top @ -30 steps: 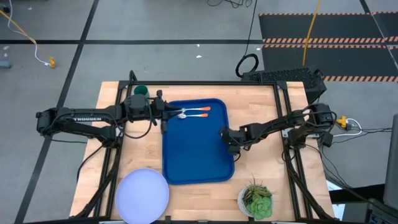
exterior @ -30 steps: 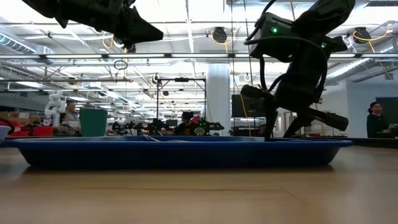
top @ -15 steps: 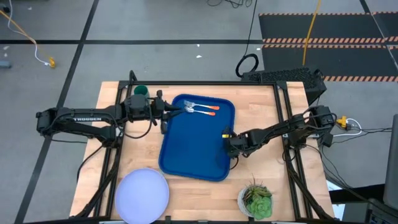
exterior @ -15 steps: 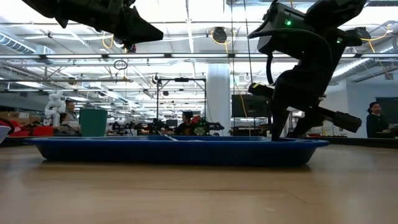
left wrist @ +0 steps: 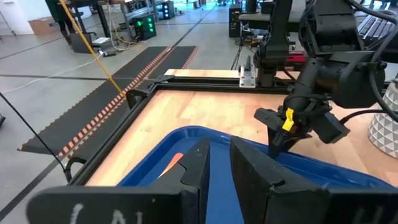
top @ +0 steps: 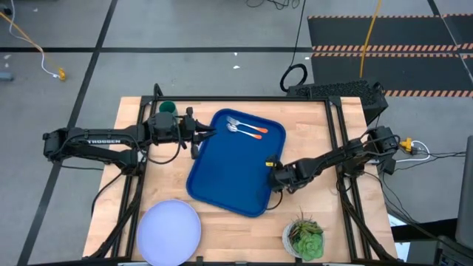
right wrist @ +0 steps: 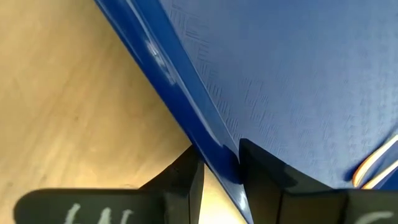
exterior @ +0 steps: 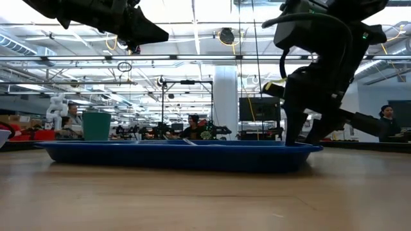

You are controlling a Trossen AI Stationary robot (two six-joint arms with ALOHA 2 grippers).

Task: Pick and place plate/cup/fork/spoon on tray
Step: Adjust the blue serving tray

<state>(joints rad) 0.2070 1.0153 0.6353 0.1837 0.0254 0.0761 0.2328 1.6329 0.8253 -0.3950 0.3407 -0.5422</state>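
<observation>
A robotics lab: workbenches (exterior: 160, 131), ceiling lights, striped floor mats (top: 384, 33).

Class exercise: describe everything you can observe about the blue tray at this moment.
The tray is a large blue plastic rectangle with rounded corners and a raised rim. It lies flat on the wooden table, skewed to the table's edges. The fork and spoon rest in its far corner. The right gripper clamps its right rim.

A blue rectangular plastic tray (top: 229, 166) carries orange-handled silver cutlery at 12 o'clock. At 7 o'clock lies a pale lavender round plate (top: 169, 230); at 10 o'clock, a dark green cup (top: 167, 108).
</observation>
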